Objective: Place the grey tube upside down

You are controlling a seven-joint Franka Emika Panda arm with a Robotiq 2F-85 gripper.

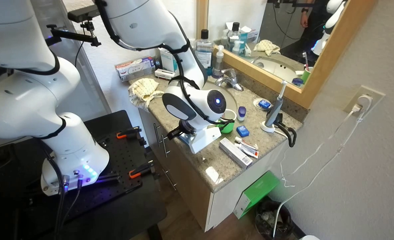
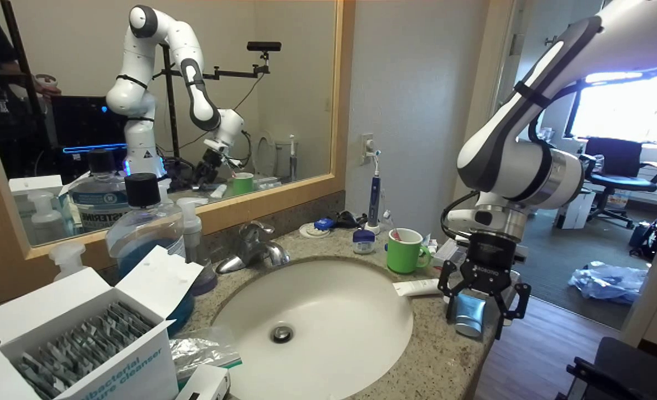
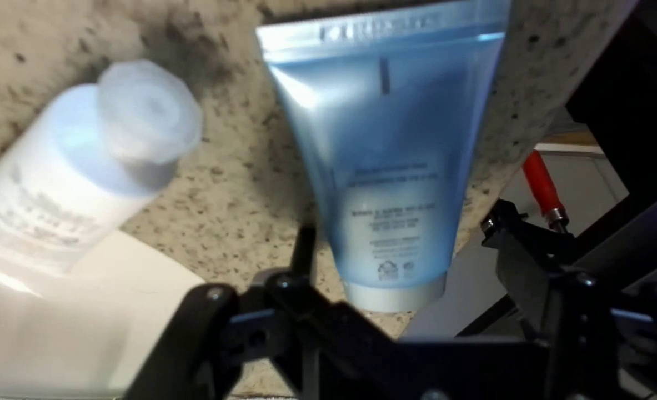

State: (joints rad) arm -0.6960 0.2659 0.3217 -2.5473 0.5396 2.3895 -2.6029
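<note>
Our end effector (image 2: 475, 328) stands with jaws spread around the bluish-silver tube (image 3: 392, 166), which we take for the grey one, near the edge of the table (image 2: 436, 344); we judge it straddles both sides so closing can grip securely for inverting.

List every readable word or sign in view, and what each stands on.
"ROBOTIQ": on the hand.
"ibacterial", "ure cleanser", cut off: on the white box.
"LISTERINE", mirror-reversed: on the reflected bottle.
A sign like a recycling triangle: on the blue-grey tube; its print is too blurred.
Print on the white tube: too blurred.
Anything else: too small or blurred.
</note>
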